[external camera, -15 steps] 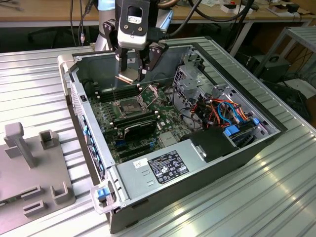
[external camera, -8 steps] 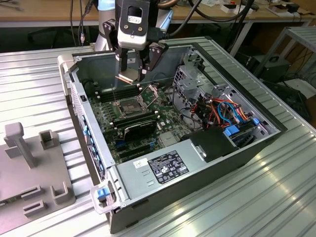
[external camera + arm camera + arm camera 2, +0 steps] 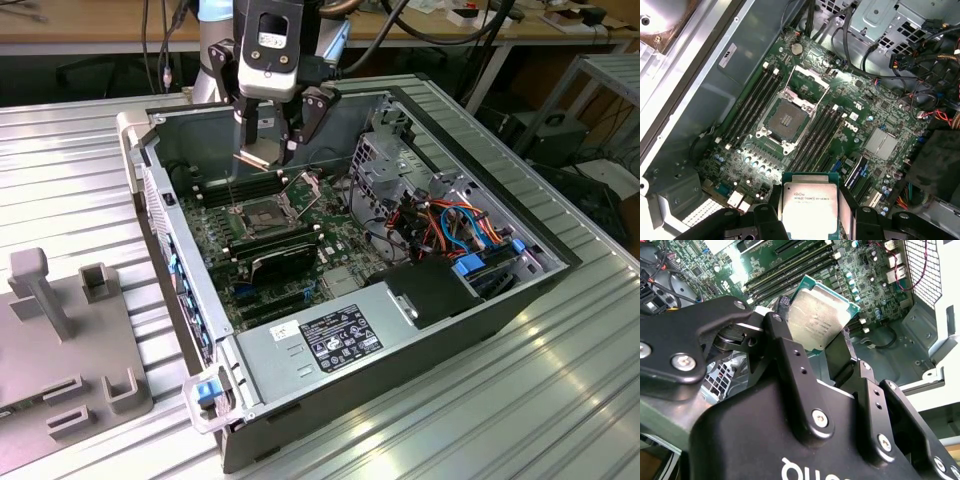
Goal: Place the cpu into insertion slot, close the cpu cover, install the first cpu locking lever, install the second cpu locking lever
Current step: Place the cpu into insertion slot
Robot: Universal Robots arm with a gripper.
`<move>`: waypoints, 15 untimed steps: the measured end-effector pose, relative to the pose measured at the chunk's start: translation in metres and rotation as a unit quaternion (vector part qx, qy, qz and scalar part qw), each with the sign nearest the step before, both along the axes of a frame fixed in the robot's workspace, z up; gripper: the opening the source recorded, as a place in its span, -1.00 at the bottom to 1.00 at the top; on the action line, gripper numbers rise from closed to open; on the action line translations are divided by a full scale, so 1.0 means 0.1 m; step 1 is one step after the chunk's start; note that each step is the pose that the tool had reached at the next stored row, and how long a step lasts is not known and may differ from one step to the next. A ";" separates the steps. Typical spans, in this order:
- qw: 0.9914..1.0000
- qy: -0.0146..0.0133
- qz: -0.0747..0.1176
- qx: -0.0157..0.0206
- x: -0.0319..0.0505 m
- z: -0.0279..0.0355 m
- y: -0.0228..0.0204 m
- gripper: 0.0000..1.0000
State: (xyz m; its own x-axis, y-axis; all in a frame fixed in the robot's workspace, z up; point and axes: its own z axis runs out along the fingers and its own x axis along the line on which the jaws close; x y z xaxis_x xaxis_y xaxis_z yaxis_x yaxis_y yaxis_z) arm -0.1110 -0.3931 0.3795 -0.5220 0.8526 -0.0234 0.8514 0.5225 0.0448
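Observation:
My gripper [image 3: 266, 150] hangs above the open computer case, shut on the cpu [image 3: 261, 153], a flat square chip with a silvery top. In both wrist views the cpu [image 3: 809, 205] [image 3: 818, 314] sits between the black fingers [image 3: 766, 216] [image 3: 786, 342]. The insertion slot [image 3: 785, 119] lies bare on the green board below and ahead of the chip, its dark pin grid showing. Its cpu cover [image 3: 808, 80] stands swung open at the slot's far edge. In the exterior view the insertion slot [image 3: 262, 213] is a short way under the gripper, with the cpu cover [image 3: 301, 188] tilted up beside it.
Long black memory slots [image 3: 751, 102] flank the socket on both sides. A grey power supply [image 3: 330, 335] fills the case's near end; bundled cables [image 3: 455, 225] and a drive cage [image 3: 385, 165] sit on the exterior view's right. A grey fixture block [image 3: 60, 330] stands outside the case.

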 end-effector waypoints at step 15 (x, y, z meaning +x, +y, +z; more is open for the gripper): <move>0.997 -0.002 -0.077 -0.006 0.110 -0.197 0.067 0.08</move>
State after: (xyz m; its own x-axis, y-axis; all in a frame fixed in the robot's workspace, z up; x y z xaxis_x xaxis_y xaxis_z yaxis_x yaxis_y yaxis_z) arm -0.1001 -0.3864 0.3598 -0.3846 0.9223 -0.0368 0.9215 0.3860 0.0427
